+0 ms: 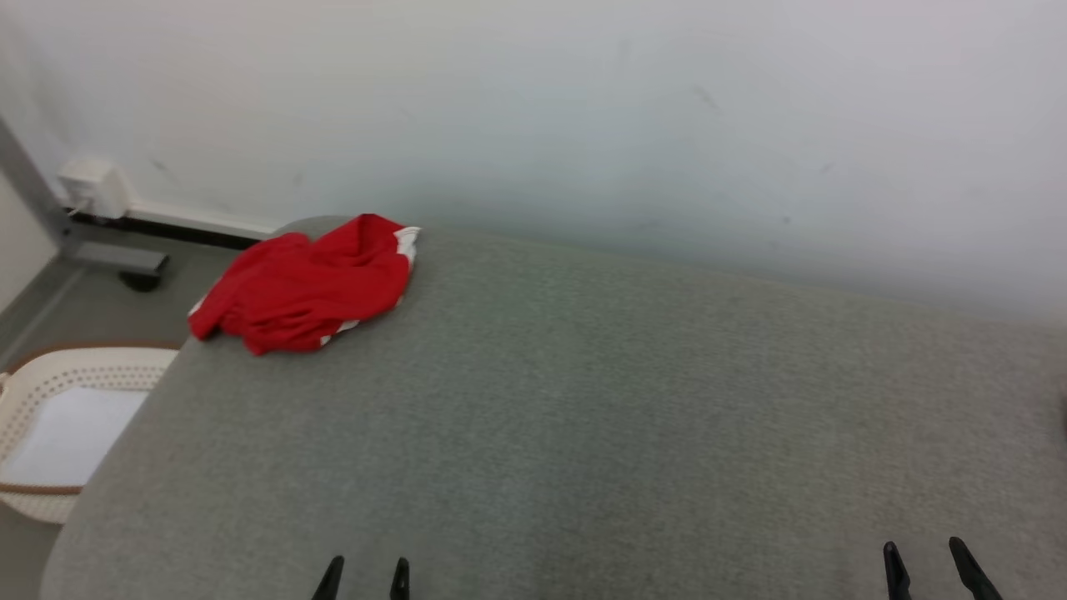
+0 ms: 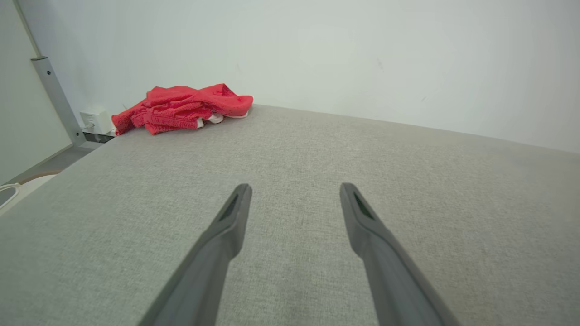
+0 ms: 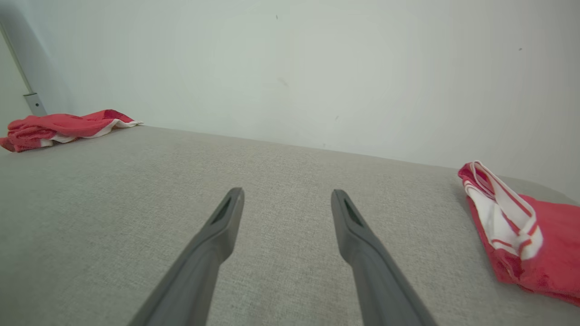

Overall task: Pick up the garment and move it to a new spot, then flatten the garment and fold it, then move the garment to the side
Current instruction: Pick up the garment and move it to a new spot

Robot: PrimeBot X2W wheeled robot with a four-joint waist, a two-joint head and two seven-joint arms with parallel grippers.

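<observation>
A garment [image 1: 304,287] is laid at the far left corner of the tabletop [image 1: 583,400], just before the wall [image 1: 583,108]. A basket [image 1: 33,392] is set on the floor [image 1: 92,300] to the left of the tabletop, and something flat, perhaps a cloth, is laid in it. Behind the basket, a post [image 1: 33,192] and a small box [image 1: 92,187] are fixed by the wall. A second garment [image 3: 534,240] is placed toward the tabletop's right end, to the right of the right pincer [image 1: 924,543]. The left pincer [image 1: 368,562] is held at the near edge, well apart from the first garment.

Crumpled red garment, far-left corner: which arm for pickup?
Left, probably: the open left gripper is on the same side as the garment; the right gripper sits far across the grey surface.
</observation>
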